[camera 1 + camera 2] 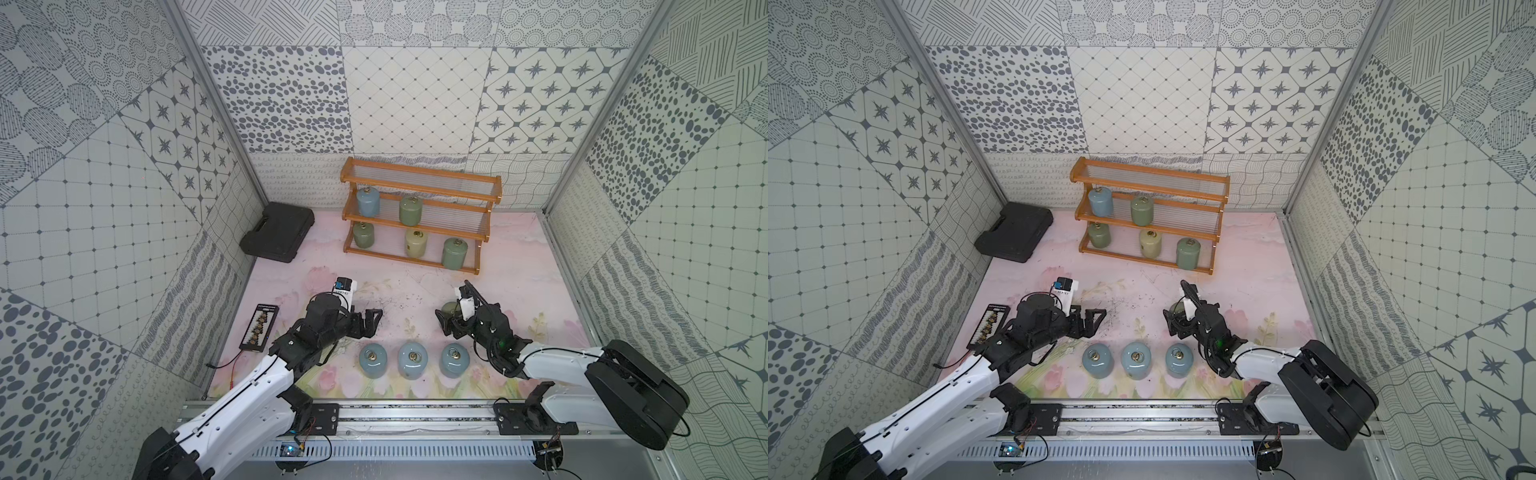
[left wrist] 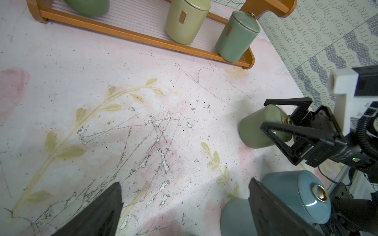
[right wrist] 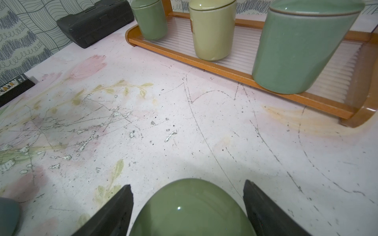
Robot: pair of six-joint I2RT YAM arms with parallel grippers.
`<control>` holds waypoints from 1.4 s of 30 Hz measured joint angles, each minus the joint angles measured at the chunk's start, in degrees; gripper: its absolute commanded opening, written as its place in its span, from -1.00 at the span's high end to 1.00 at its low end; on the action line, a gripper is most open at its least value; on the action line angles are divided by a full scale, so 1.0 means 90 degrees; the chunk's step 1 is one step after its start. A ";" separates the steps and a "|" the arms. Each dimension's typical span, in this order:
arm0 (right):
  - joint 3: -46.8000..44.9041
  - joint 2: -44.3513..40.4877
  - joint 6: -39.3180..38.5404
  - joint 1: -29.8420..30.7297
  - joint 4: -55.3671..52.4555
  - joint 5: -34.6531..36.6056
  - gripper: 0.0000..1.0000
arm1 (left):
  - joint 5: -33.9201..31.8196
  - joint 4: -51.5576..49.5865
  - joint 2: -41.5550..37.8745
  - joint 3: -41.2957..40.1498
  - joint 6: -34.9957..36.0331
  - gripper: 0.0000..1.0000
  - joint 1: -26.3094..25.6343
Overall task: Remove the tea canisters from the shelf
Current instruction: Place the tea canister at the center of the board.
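Note:
The wooden shelf (image 1: 411, 259) (image 1: 1144, 260) stands at the back. A pale blue canister (image 1: 368, 201) and a green one (image 1: 410, 210) sit on its middle tier. On the bottom tier are a green canister (image 1: 363, 234), a cream one (image 1: 416, 243) (image 3: 212, 30) and another green one (image 1: 454, 252) (image 2: 235, 38). Three blue canisters (image 1: 412, 360) line the table's front. My right gripper (image 1: 451, 299) (image 3: 188, 186) holds a green canister (image 1: 449, 308) (image 2: 259, 126) (image 3: 190, 208) between its widely spread fingers. My left gripper (image 1: 372, 322) (image 2: 184, 188) hangs open and empty above the table.
A black plastic case (image 1: 277, 237) lies at the back left by the wall. A flat black card (image 1: 259, 328) with a cable lies left of my left arm. Patterned walls close three sides, and a metal rail (image 1: 415, 415) runs along the front.

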 measured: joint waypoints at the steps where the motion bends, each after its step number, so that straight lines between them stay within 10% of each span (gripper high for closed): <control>1: 0.0007 0.0000 -0.0002 0.0000 -0.0015 -0.0002 -0.75 | -0.0002 0.0000 0.0000 0.0000 0.0002 -0.99 0.0000; 42: 0.0818 -0.1047 -0.0024 0.0168 -0.1307 0.0340 -0.99 | -0.0114 -0.0134 0.0753 0.0789 0.0415 -0.99 0.0029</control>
